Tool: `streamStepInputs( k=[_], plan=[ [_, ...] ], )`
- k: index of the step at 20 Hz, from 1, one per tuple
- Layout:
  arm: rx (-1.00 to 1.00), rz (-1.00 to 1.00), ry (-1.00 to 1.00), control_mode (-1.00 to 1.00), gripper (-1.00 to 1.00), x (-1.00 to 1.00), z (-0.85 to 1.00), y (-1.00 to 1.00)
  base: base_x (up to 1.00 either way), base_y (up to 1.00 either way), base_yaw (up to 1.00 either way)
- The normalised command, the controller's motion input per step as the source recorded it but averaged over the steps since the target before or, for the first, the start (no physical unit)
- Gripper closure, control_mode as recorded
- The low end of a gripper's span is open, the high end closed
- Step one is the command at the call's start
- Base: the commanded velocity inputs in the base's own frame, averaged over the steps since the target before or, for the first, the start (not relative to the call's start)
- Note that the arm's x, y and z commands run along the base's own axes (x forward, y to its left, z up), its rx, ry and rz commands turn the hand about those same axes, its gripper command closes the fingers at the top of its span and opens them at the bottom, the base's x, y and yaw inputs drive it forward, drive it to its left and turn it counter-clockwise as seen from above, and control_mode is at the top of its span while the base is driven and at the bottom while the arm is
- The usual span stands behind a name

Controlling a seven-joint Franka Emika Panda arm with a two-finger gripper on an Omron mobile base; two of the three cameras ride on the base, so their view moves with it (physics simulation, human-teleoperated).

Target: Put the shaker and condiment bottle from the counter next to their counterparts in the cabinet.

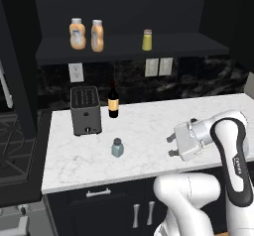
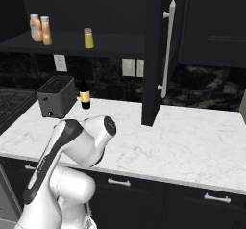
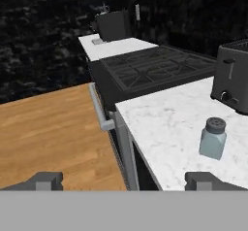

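1. The small pale blue-grey shaker with a grey cap stands upright on the white marble-look counter, toward its front edge and nearer the left end, well apart from everything else.
2. Behind it, near the back left corner, sit the dark boxy toaster and, just beside that, the dark wine bottle with a gold label.
3. My claw hangs over the counter to the shaker's right, fingers spread wide and holding nothing, pointing leftward at it.
4. Up on the shelf of the dark wall cabinet, two orange squeeze bottles with whitish caps stand close together at the left; the small yellow-green shaker with a grey cap is further right.
5. I judge the bottle placed, so the shaker comes next.
6. To do it well, I should keep level, centre the shaker's body between my fingers below the cap, and close without tipping it toward the edge.
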Motion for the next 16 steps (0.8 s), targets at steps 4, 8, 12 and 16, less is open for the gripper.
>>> streamStepInputs(
  k=[4, 8, 12, 16],
  plan=[
    [0.23, 0.00, 0.00, -1.00, -1.00, 0.00, -0.17, 0.11, 0.00, 0.00, 0.00],
    [0.07, -0.01, -0.01, -1.00, -1.00, -0.03, 0.00, 0.17, 0.00, 0.00, 0.00],
    [0.00, -0.02, 0.00, -1.00, -1.00, 0.00, -0.20, 0.00, 0.00, 0.00, 0.00],
    [0.00, -0.10, 0.00, -1.00, -1.00, 0.00, -0.26, 0.00, 0.00, 0.00, 0.00]
  ],
)
